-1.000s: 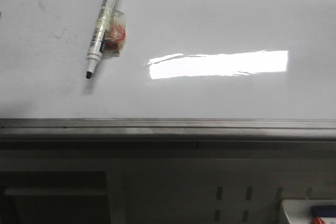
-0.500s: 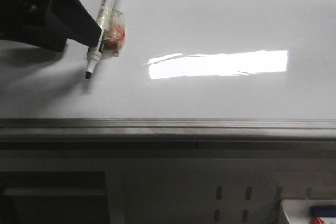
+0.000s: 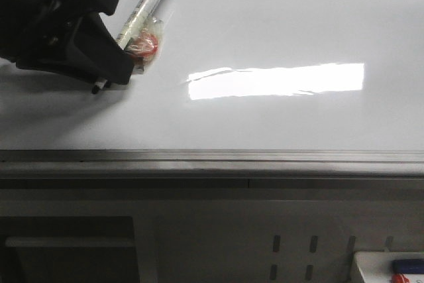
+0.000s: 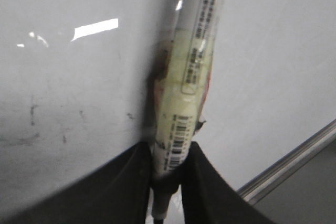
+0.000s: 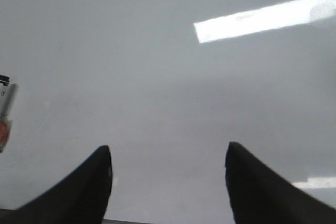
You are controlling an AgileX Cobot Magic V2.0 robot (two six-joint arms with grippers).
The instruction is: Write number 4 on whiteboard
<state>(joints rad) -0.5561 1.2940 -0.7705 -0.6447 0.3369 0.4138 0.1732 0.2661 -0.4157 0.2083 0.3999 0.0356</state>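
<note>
Fingers of my left gripper (image 4: pixel 167 182) pinch the marker (image 4: pixel 188 77) near its tip on the whiteboard (image 3: pixel 278 18); my right gripper (image 5: pixel 168 169) gapes empty above the board.

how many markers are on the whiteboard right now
1. The marker lies on the whiteboard at its left side, its lower barrel between the left gripper fingers. The gripper could hide something behind it.
</note>
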